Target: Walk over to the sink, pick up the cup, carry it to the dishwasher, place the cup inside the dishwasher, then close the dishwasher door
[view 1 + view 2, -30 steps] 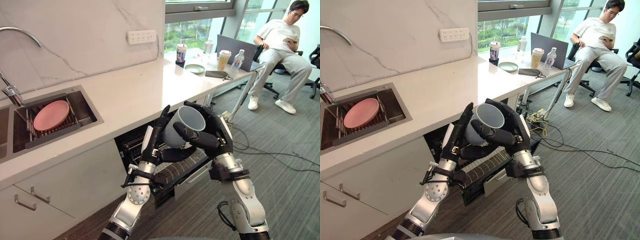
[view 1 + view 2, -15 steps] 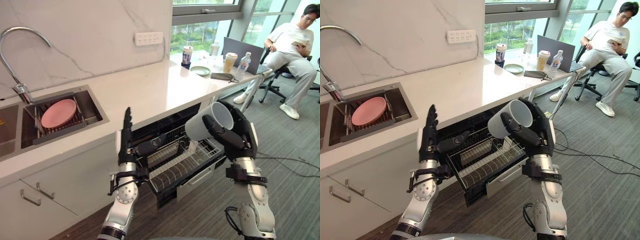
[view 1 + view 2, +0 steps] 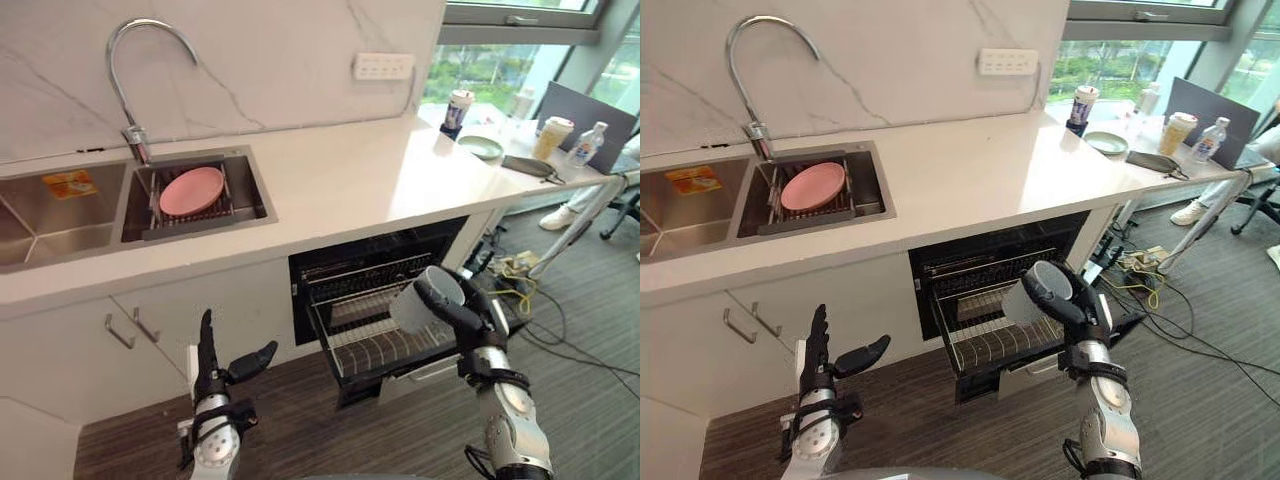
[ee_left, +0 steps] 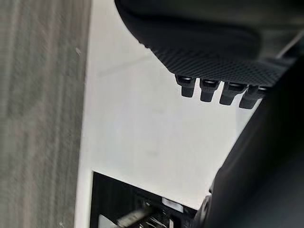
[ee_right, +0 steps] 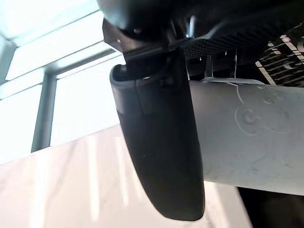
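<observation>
The right hand was curled around the grey cup, holding it tilted just above the pulled-out rack of the dishwasher. The left hand hung open, low by the cupboard. Placing seemed to be the step in hand; the next move called for lowering the cup into the rack and letting go.

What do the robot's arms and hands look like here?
The left arm and right arm are silver-grey metal with dark wrist bands. The left hand and right hand are black with slender fingers; the left palm has a fine dotted texture.
</observation>
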Controlling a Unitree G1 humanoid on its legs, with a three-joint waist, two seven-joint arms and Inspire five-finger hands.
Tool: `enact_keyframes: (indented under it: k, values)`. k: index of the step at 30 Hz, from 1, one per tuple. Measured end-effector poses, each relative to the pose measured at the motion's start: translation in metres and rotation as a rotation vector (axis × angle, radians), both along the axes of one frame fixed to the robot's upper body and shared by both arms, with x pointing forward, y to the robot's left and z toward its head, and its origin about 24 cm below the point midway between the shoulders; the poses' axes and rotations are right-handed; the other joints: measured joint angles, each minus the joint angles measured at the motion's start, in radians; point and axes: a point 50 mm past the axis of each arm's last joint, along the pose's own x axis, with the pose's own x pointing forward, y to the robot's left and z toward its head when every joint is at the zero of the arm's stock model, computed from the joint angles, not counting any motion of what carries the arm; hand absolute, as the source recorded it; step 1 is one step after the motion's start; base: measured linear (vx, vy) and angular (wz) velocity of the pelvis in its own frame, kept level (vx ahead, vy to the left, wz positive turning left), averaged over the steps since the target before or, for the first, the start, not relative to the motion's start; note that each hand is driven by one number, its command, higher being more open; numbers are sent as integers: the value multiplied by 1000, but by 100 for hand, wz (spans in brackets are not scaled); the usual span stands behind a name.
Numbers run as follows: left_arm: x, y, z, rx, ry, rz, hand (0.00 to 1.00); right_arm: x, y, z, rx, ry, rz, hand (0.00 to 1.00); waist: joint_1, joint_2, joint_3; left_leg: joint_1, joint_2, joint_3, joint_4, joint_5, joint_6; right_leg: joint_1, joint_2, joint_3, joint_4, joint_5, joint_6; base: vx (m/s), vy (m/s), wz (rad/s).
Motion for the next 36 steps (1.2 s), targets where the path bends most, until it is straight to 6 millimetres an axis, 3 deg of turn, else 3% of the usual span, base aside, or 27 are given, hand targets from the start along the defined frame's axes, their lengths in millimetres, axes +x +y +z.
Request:
enact_keyframes:
  k: [3,6,10,16,21,23,26,34,35,36]
  values:
    - [-11,0,-8,-23,71,-81,100,12,-14,-8,-37,77,1,0,14,3,33,-23,-12,-42,0,18,6,-2,-9,-43,2,0,0,-52,26,42]
    - [-26,1,-20,-58,163,-132,100,26,-22,-5,-72,100,9,0,32,6,61,-38,-18,-66,0,26,8,-9,-13,-65,3,-1,1,-56,35,25]
    - [-31,6,-28,-83,223,-150,100,45,-31,2,-105,114,11,0,57,8,98,-82,-21,-97,0,44,9,-44,-16,-99,17,-4,3,-48,34,28]
    - [-13,7,-22,-76,184,-190,100,81,-52,31,-143,98,-13,0,107,20,213,-147,-28,-156,3,75,11,-90,-21,-159,40,0,-4,-29,26,30]
    - [22,6,-5,-65,80,-228,100,115,-66,80,-194,24,-28,0,157,36,315,-233,-25,-189,40,87,10,-168,-25,-188,94,-16,-20,-31,6,20]
    - [28,6,0,-76,51,-228,100,122,-66,91,-196,1,-29,0,162,36,343,-253,-26,-200,52,87,10,-186,-28,-199,115,-27,-23,-22,-11,17]
    - [33,2,3,-77,33,-241,100,127,-65,97,-209,15,-29,0,177,37,366,-277,-26,-210,60,87,8,-217,-37,-209,154,-48,-26,-17,-16,14]
    - [37,-8,4,-63,48,-239,100,126,-69,90,-195,118,-59,0,204,37,368,-322,-29,-226,63,90,5,-287,-59,-223,240,-96,-30,15,-30,7]
    - [38,-9,6,-62,41,-242,100,127,-68,91,-197,125,-59,100,203,37,371,-323,-29,-226,64,90,5,-291,-60,-222,246,-100,-31,8,-32,0]
    - [39,-10,6,-65,37,-246,100,127,-68,92,-184,129,-70,100,203,37,371,-323,-29,-225,64,89,4,-292,-62,-222,251,-103,-31,8,-32,0]
